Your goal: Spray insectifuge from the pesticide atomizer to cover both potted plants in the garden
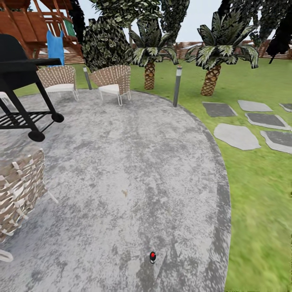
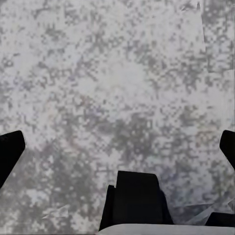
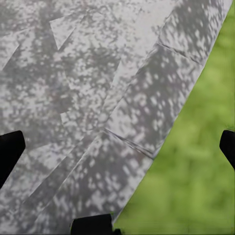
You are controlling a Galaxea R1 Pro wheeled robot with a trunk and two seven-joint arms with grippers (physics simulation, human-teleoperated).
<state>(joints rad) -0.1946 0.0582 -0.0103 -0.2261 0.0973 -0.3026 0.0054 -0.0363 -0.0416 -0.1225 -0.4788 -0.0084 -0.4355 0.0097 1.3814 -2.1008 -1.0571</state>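
The two potted plants are out of view. The garden's round mottled grey patio spreads ahead, with green lawn to its right. My left gripper is open over bare paving, its dark fingertips wide apart with nothing between them. My right gripper is also open and empty, hanging over the patio's edge where paving meets grass. A small dark object with a red top lies on the paving close in front; I cannot tell what it is.
A black grill stands at the left. A woven chair is near left, and two more chairs stand at the back. Grey bollard lamps, palms, a dark bush and stepping stones lie beyond.
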